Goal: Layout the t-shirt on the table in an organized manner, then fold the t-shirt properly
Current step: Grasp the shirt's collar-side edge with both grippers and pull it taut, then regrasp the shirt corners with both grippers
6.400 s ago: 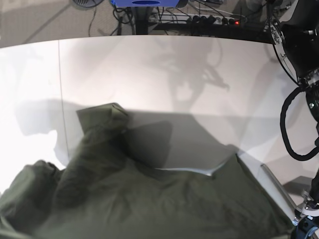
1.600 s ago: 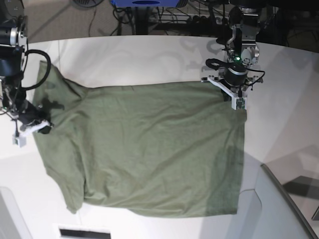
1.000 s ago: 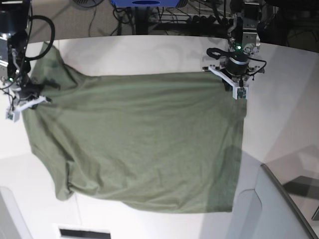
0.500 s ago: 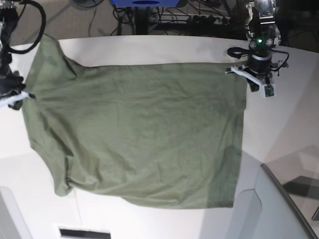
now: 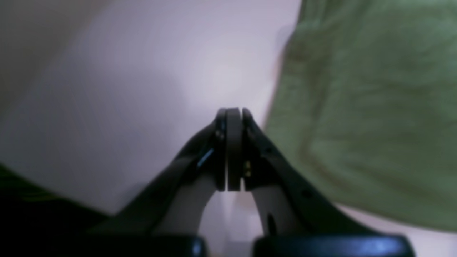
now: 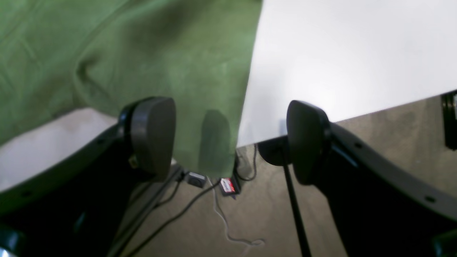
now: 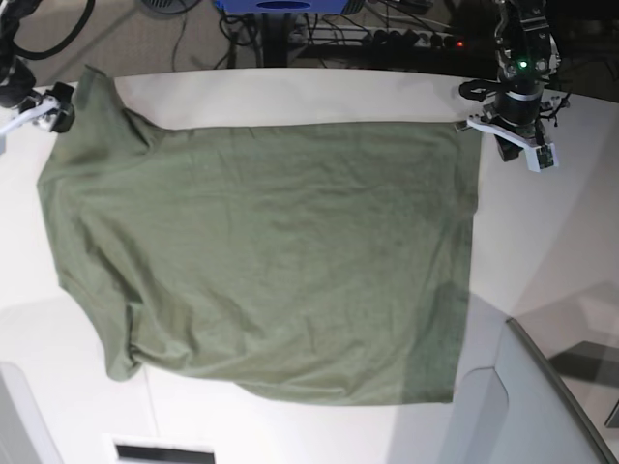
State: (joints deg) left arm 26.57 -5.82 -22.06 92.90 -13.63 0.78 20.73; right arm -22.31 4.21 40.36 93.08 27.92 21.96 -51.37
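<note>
Left wrist view: the left gripper (image 5: 234,150) has its fingers (image 5: 234,142) clenched flat against each other with nothing between them. It hangs over bare white tabletop (image 5: 125,89), and the shirt (image 5: 367,107) lies just to its side, apart from it. The picture is blurred.

Right wrist view: the right gripper (image 6: 230,139) has its fingers (image 6: 153,135) spread wide and released, holding nothing. A corner of the shirt (image 6: 142,60) reaches the tabletop (image 6: 339,60) edge between them and droops over it, with floor and cables (image 6: 214,207) below.

Base view: the shirt (image 7: 271,251) is spread out flat across the tabletop (image 7: 542,251), lightly wrinkled. The left gripper (image 7: 535,159) sits just off one far corner, on bare surface. The right gripper (image 7: 39,106) is at the opposite far corner, right by the cloth's edge.
</note>
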